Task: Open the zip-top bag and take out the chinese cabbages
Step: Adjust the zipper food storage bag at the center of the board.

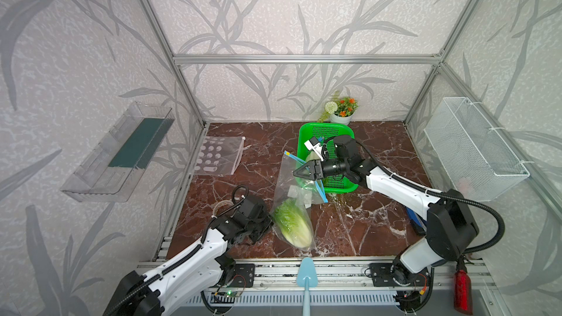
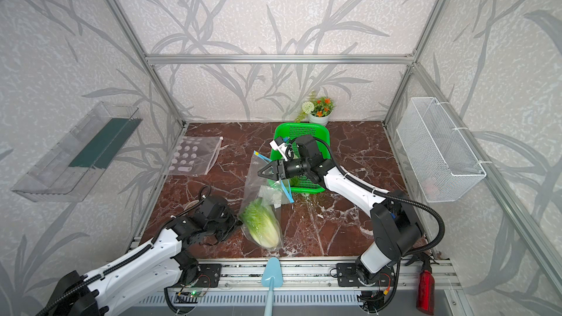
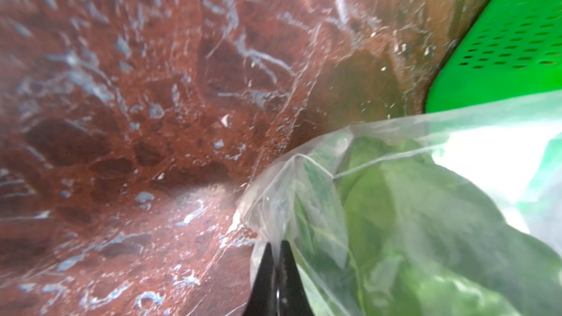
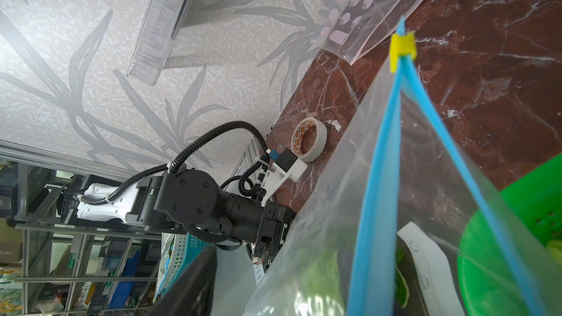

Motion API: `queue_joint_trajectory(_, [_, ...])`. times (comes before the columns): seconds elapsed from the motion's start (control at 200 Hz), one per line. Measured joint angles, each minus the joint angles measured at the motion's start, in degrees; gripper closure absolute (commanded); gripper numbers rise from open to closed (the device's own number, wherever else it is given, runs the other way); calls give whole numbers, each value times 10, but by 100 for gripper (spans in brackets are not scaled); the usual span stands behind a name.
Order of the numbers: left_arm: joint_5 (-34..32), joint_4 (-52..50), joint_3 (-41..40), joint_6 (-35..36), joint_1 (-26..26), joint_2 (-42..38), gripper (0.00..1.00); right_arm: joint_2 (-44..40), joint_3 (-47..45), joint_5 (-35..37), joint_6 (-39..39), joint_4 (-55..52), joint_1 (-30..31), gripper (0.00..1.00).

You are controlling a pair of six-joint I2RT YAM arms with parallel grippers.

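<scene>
Red-brown marble desk, seen whole in both top views. Toward its back stands a bright green perforated plastic basket.

A clear zip-top bag with a blue zip strip rises from the desk's front middle. Its mouth leans against the basket's near rim and its lower end lies flat on the desk. The two halves of the strip stand apart, so the mouth is open.

One of the chinese cabbages, white at the base and crinkly light green above, lies inside the bag's lower end. A second pale head shows in the basket, largely hidden by the right arm.

The right pincer is at the bag's mouth with its jaws spread. Only one black finger shows in the right wrist view, outside the plastic. The left pincer is pressed together on a gathered fold of the bag beside the leaves.

A small yellow slider sits at the strip's far end.
</scene>
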Motion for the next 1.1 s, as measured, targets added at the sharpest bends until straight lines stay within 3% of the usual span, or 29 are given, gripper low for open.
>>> queue_joint_trajectory(0.36, [-94, -78, 59, 32, 4, -125, 100, -1, 0, 39, -52, -89, -11, 36])
queue_joint_trajectory(0.52, [-109, -96, 114, 69, 13, -101, 100, -28, -52, 44, -33, -56, -33, 26])
queue_joint_trajectory(0.76, [-103, -125, 143, 126, 55, -51, 100, -61, -113, 39, 20, 10, -100, 23])
queue_joint_trajectory(0.815, [-101, -139, 159, 143, 67, -44, 100, -71, -122, 40, 25, 20, -115, 30])
queue_joint_trajectory(0.97, [-88, -150, 217, 186, 93, -21, 100, -96, -149, 58, 28, 30, -135, 70])
queue_joint_trajectory(1.1, [-74, -145, 232, 208, 100, 7, 100, -90, -153, 71, 33, 37, -134, 74])
